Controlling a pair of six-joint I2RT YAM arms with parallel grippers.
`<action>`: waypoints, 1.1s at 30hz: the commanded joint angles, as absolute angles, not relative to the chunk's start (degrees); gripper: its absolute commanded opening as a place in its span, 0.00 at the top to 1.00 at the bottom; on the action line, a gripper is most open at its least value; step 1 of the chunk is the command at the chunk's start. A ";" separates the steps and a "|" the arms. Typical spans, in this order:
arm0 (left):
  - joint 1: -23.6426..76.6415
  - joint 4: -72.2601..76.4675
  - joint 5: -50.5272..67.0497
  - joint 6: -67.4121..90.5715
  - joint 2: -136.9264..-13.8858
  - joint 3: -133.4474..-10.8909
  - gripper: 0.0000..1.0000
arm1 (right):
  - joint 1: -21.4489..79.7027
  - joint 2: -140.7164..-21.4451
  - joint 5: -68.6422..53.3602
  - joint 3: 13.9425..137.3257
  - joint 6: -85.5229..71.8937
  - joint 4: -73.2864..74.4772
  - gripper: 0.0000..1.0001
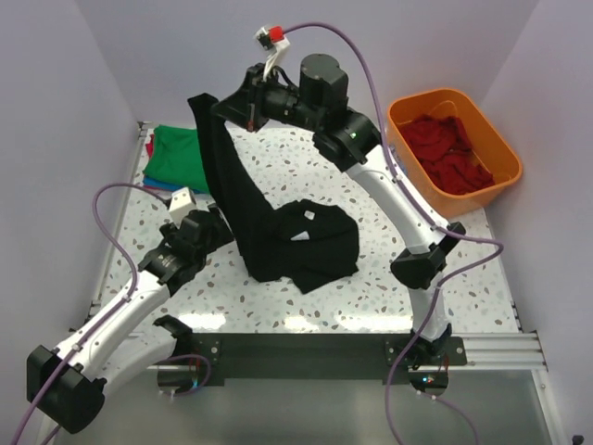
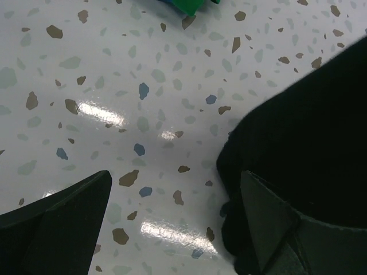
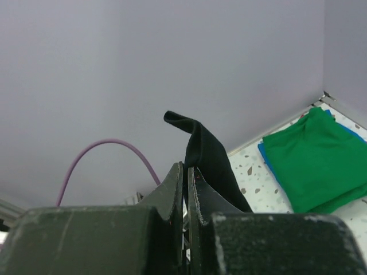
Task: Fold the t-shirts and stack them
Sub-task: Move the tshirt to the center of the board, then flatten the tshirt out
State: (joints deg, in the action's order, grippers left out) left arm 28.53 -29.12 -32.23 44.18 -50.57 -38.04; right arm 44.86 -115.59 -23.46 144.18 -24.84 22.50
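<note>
A large black t-shirt (image 1: 278,236) lies partly bunched on the speckled table (image 1: 389,278). One end of it is lifted high toward the back. My right gripper (image 1: 220,107) is shut on that raised end, and black cloth (image 3: 209,154) sticks up past the closed right gripper (image 3: 186,172). My left gripper (image 1: 220,222) is low at the shirt's left edge and open. In the left wrist view the left gripper (image 2: 172,197) has bare table between its fingers, and its right finger (image 2: 269,217) lies over the black cloth (image 2: 309,126). A folded green t-shirt (image 1: 176,153) tops a stack at the back left.
An orange tub (image 1: 505,158) at the back right holds crumpled red cloth (image 1: 449,153). Blue (image 3: 266,157) and red edges show under the green t-shirt (image 3: 321,160). Walls close in the table on the left, back and right. A purple cable (image 1: 361,56) loops above the right arm.
</note>
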 commanded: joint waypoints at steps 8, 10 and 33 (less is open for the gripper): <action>28.39 -31.55 -34.28 47.29 -47.90 -38.76 0.00 | 44.39 -90.56 9.19 110.57 -14.50 22.85 1.00; 28.39 -31.82 -33.93 47.46 -47.81 -38.67 0.00 | 40.11 -81.06 13.69 100.86 -17.12 23.02 1.00; 28.48 -9.70 -7.40 40.88 -56.07 -29.01 0.03 | 24.79 -72.42 32.35 51.77 -29.36 30.32 1.00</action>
State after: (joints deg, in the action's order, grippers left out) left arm 28.53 -20.62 -13.23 44.53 -55.64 -29.12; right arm 24.95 -71.53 31.53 52.27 -27.64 32.58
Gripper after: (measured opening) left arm 0.972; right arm 0.023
